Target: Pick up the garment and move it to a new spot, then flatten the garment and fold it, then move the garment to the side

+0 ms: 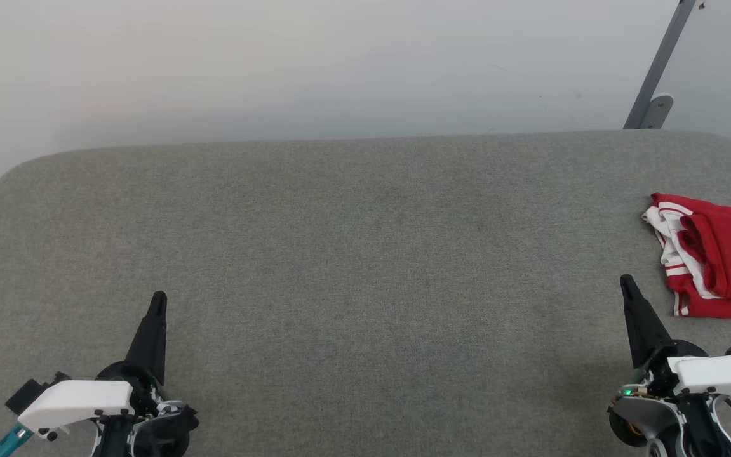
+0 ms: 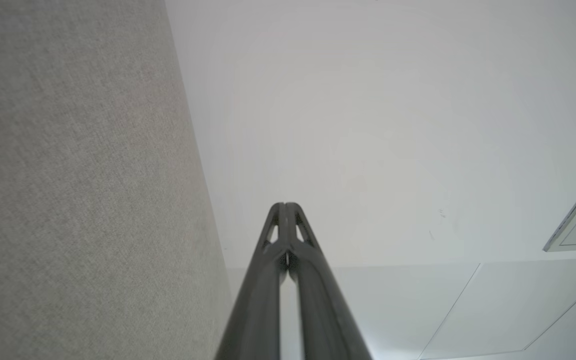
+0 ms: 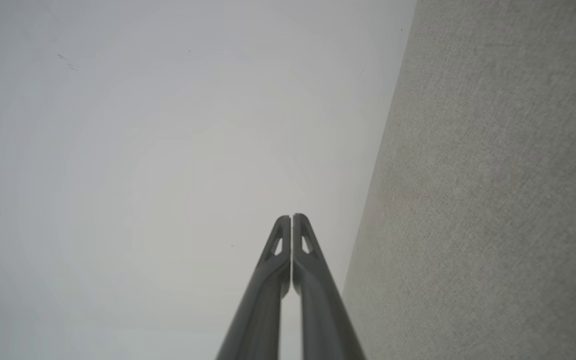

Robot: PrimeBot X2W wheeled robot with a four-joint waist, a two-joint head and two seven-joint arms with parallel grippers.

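Left pincer point(image 1: 158, 301) and right pincer point(image 1: 627, 282) were closed, empty. The garment point(image 1: 730, 254) lay folded at the worktop's point(image 1: 365, 254) right edge (soft, light, likely limp); best pinched at a striped hem.

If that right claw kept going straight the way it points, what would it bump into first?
Probably the white wall: the right gripper aims over the grey table toward it. The garment lies off to its right, outside that line, though depth is unclear.
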